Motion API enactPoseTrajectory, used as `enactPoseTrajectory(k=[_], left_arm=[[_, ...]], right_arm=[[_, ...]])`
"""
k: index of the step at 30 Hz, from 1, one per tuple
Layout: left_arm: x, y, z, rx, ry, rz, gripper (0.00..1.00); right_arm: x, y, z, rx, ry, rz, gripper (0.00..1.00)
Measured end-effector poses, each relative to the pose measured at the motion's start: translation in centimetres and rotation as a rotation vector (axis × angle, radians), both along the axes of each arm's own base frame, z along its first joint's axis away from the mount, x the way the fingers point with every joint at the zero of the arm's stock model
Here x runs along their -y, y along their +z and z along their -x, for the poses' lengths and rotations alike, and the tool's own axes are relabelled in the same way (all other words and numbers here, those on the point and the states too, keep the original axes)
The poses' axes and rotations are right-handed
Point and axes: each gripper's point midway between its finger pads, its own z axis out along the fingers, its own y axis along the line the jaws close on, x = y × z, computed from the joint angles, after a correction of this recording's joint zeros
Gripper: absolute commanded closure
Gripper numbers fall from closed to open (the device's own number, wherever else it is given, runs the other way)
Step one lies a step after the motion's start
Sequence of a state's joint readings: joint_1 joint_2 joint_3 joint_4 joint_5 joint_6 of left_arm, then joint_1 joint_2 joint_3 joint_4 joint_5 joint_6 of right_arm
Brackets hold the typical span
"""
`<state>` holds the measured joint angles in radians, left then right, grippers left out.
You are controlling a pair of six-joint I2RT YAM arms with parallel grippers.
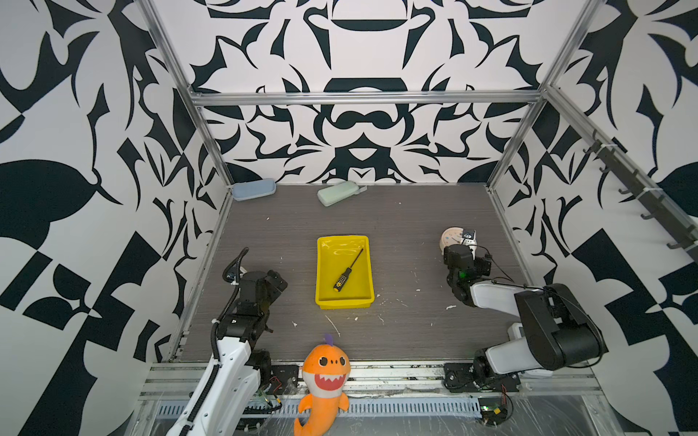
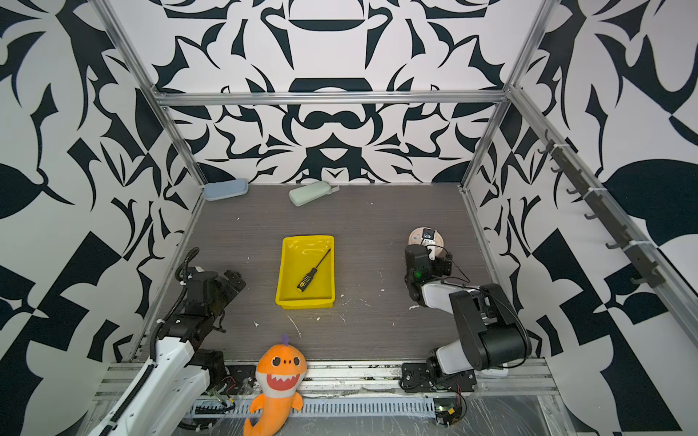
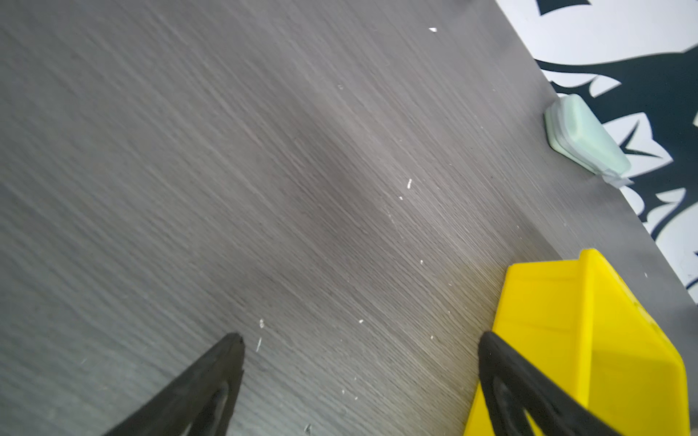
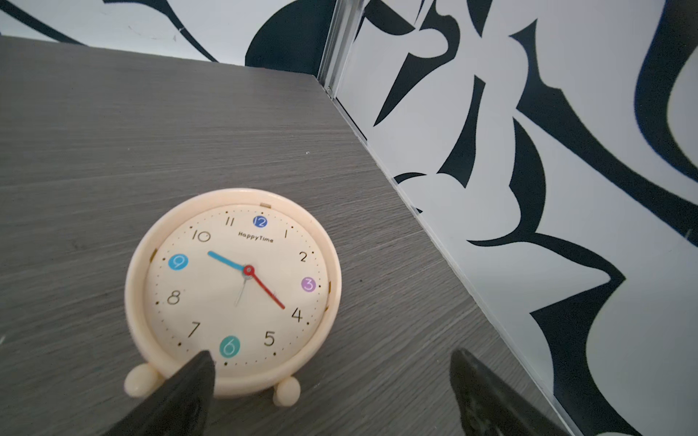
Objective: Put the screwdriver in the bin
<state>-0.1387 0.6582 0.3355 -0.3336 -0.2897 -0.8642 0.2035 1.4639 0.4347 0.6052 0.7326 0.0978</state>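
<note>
The screwdriver [image 1: 347, 272] [image 2: 313, 272], black handle dotted yellow and thin dark shaft, lies slantwise inside the yellow bin [image 1: 343, 238] [image 2: 308, 238] at the table's middle in both top views. Nothing holds it. My left gripper [image 3: 360, 339] [image 1: 279, 283] stands open over bare table just left of the bin, whose corner [image 3: 604, 332] shows beside one finger in the left wrist view. My right gripper [image 4: 332, 356] [image 1: 464, 252] is open at the right side of the table, empty, with one fingertip [image 4: 200, 362] in front of a clock's lower rim.
A cream round clock [image 4: 234, 287] [image 1: 451, 238] stands near the right wall. A pale blue case [image 1: 253, 188] and a green case [image 1: 337, 193] [image 3: 585, 136] lie at the back wall. An orange shark plush [image 1: 326, 373] sits at the front edge.
</note>
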Motion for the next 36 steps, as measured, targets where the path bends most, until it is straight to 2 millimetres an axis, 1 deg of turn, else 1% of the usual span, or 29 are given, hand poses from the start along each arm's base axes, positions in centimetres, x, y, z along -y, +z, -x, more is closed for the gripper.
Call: enactPoseTrajectory(k=[1, 3, 6, 8, 11, 13, 14, 16, 17, 20, 23, 25, 28, 30, 34, 36], left_arm=[[-0.1, 0.0, -0.1, -0.001, 0.009, 0.0, 0.01], [-0.3, 0.5, -0.7, 0.024, 0.021, -0.012, 0.01], [-0.9, 2.5, -2.4, 0.115, 0.02, -0.075, 0.01], [-1.5, 4.2, -3.8, 0.184, 0.03, -0.138, 0.01], [-2.5, 6.0, -5.5, 0.242, 0.065, -0.223, 0.01], [-2.9, 6.6, -6.5, 0.25, 0.067, -0.286, 0.01], [-3.0, 6.8, -7.1, 0.249, 0.059, -0.318, 0.01], [-3.0, 7.0, -8.1, 0.239, 0.023, -0.389, 0.01], [-2.8, 7.1, -8.8, 0.23, -0.013, -0.432, 0.01], [-2.0, 6.2, -10.4, 0.195, -0.13, -0.538, 0.01], [-1.4, 5.0, -11.4, 0.168, -0.213, -0.606, 0.01], [-1.2, 4.7, -12.0, 0.176, -0.234, -0.637, 0.01], [-1.2, 4.0, -12.3, 0.2, -0.254, -0.683, 0.01], [-1.1, 3.0, -12.6, 0.194, -0.273, -0.716, 0.01], [-1.3, 0.4, -13.5, 0.166, -0.286, -0.757, 0.01], [-1.5, -0.6, -13.5, 0.158, -0.283, -0.77, 0.01]], right_arm=[[0.3, 0.0, -0.2, 0.021, -0.004, -0.01, 0.01], [0.7, -0.7, -0.3, 0.011, -0.005, -0.026, 0.02], [0.9, -1.5, -0.5, -0.017, -0.004, -0.036, 0.01], [0.8, -1.6, -0.9, -0.019, 0.003, -0.044, 0.01], [0.6, -1.5, -1.1, -0.016, 0.018, -0.054, 0.01], [0.4, -1.6, -1.2, -0.018, 0.028, -0.059, 0.01], [0.3, -1.6, -1.3, -0.015, 0.037, -0.063, 0.04], [-0.2, -1.5, -1.5, -0.01, 0.07, -0.072, 0.0], [-0.7, -1.5, -1.7, -0.002, 0.099, -0.074, 0.0], [-1.6, -1.8, -1.3, 0.026, 0.16, -0.085, 0.0], [-2.5, -3.2, -0.6, 0.014, 0.211, -0.066, 0.0], [-2.9, -3.8, -0.3, -0.004, 0.231, -0.06, 0.0], [-3.3, -3.2, -0.7, 0.025, 0.248, -0.055, 0.0], [-3.3, -2.8, -0.8, 0.041, 0.252, -0.053, 0.0], [-3.3, -2.6, -0.9, 0.051, 0.253, -0.051, 0.0], [-3.3, -2.5, -1.0, 0.055, 0.253, -0.051, 0.0]])
